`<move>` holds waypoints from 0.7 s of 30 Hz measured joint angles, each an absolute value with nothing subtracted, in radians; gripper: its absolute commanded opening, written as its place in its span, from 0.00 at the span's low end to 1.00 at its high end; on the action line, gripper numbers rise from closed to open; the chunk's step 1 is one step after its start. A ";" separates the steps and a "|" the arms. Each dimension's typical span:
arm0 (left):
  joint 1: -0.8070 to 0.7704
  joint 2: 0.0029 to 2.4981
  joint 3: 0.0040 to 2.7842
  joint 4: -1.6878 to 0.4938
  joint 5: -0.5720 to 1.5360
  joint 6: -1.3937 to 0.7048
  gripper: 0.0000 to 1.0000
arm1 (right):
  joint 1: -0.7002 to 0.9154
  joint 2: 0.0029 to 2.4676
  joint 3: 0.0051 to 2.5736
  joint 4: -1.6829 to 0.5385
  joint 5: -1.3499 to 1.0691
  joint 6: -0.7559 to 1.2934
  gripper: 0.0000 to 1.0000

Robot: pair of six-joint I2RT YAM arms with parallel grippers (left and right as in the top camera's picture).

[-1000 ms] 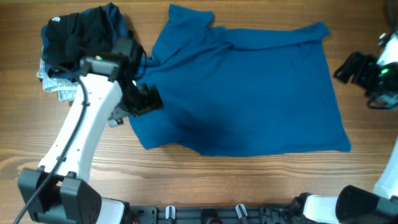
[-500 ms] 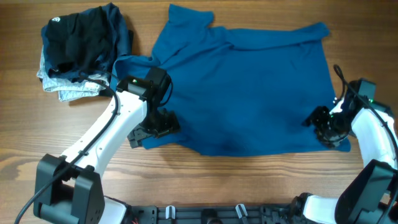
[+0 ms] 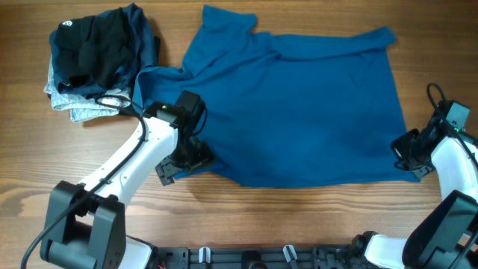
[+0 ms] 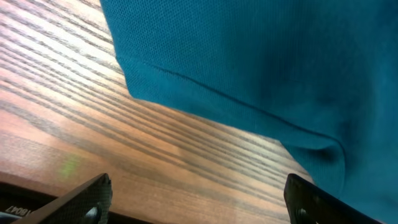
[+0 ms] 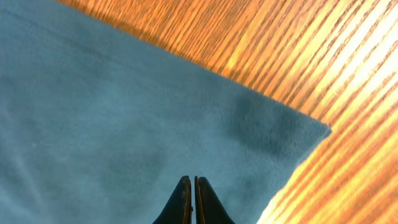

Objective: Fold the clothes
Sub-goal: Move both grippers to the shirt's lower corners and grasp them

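The clothes (image 3: 299, 104), a teal-blue shirt, lie spread flat across the table's middle with the collar at the far left. My left gripper (image 3: 183, 159) is at the shirt's near left corner. In the left wrist view it (image 4: 199, 199) stands open, both fingers low over bare wood, with the hem (image 4: 217, 99) just ahead of them. My right gripper (image 3: 409, 153) sits on the near right corner. The right wrist view shows it (image 5: 193, 182) shut, tips pressed into the fabric (image 5: 124, 106) a little inside the corner.
A pile of black and navy garments (image 3: 101, 52) lies at the far left, with a light denim piece (image 3: 78, 108) under its near side. Bare wooden table (image 3: 299, 217) runs along the front edge.
My right arm came in from the far right onto the shirt's near right corner and its jaws closed. My left gripper slid toward the front along the shirt's left edge.
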State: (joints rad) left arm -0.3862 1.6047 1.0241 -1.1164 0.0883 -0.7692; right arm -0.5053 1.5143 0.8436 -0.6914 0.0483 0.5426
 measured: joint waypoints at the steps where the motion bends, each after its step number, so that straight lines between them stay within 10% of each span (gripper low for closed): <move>1: -0.386 1.605 1.020 -1.109 0.088 -0.772 0.89 | -0.505 1.514 0.827 -0.677 0.052 0.545 0.04; 5: -0.386 1.605 1.008 -1.090 0.088 -0.778 0.85 | -0.505 1.514 0.762 -0.644 0.058 0.549 0.04; 11: -0.386 1.605 1.006 -1.069 0.076 -0.796 0.43 | -0.505 1.514 0.720 -0.618 0.073 0.549 0.04; 21: -0.386 1.605 0.851 -0.913 0.072 -0.795 0.40 | -0.505 1.514 0.720 -0.602 0.088 0.549 0.04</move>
